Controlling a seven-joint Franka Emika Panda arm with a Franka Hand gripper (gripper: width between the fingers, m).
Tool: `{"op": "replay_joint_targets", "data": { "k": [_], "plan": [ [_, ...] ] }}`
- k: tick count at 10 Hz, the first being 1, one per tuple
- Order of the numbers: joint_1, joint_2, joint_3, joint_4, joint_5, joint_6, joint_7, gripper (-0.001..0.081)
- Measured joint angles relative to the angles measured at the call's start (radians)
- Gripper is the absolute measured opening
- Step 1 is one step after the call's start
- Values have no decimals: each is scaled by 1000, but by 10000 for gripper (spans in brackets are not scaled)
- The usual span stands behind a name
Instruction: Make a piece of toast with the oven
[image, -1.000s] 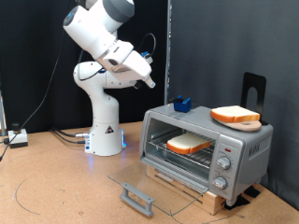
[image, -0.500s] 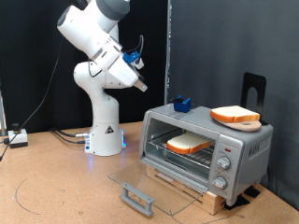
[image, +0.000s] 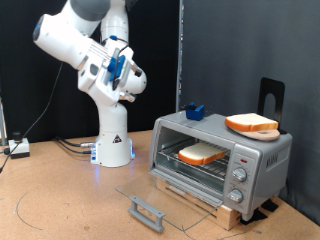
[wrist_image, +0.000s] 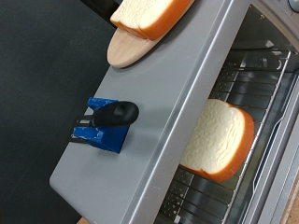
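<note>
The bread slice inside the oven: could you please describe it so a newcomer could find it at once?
Find the silver oven, its glass door folded down. The slice lies flat on the wire rack inside. The other slice sits on a wooden board on the roof.

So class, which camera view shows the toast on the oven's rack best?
The wrist view: the toast is right of centre in the picture, its pale face and brown crust clear on the rack of the oven. The exterior view shows the same toast small and low, through the open door.
</note>
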Motion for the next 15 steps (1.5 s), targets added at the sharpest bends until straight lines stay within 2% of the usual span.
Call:
{"op": "replay_joint_targets", "data": {
  "k": [1,2,5,7,9,12,13,15],
  "plan": [
    [2,-1,1,-5,5,14,-33,807],
    [2,3,1,-7,-3,-4,-24,807],
    [-17,84,-19,10,0,10,74,807],
    [-34,161,-51,47,-12,-9,104,807],
    [-46,244,-83,108,-64,-46,99,807],
    [-64,352,-114,186,-98,-25,47,807],
    [-67,381,-117,208,-101,-22,26,807],
    [-67,386,-117,206,-110,-31,23,807]
  ]
}}
